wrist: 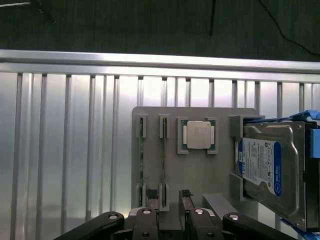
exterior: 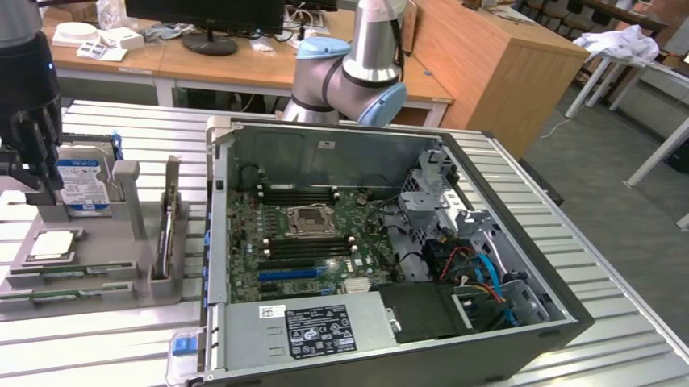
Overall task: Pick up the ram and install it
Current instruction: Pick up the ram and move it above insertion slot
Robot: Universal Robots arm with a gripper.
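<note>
Two thin green ram sticks stand on edge in slots of a grey holder [wrist: 170,172]; one ram [wrist: 162,160] runs toward the gap between my fingers, the other ram [wrist: 141,160] lies beside it. My gripper [wrist: 168,199] hangs over the holder's end, open, with nothing in it. In the exterior view the gripper [exterior: 32,189] is at the far left above the holder [exterior: 119,278], where the ram [exterior: 70,274] shows as a green strip. The open computer case [exterior: 377,242] holds the motherboard with black memory slots [exterior: 306,251].
A CPU [wrist: 198,135] and a blue-labelled hard drive [wrist: 270,170] also sit in the holder. The arm's base [exterior: 350,76] stands behind the case. A ribbed aluminium table [wrist: 65,150] carries everything. Desks and a monitor stand at the back.
</note>
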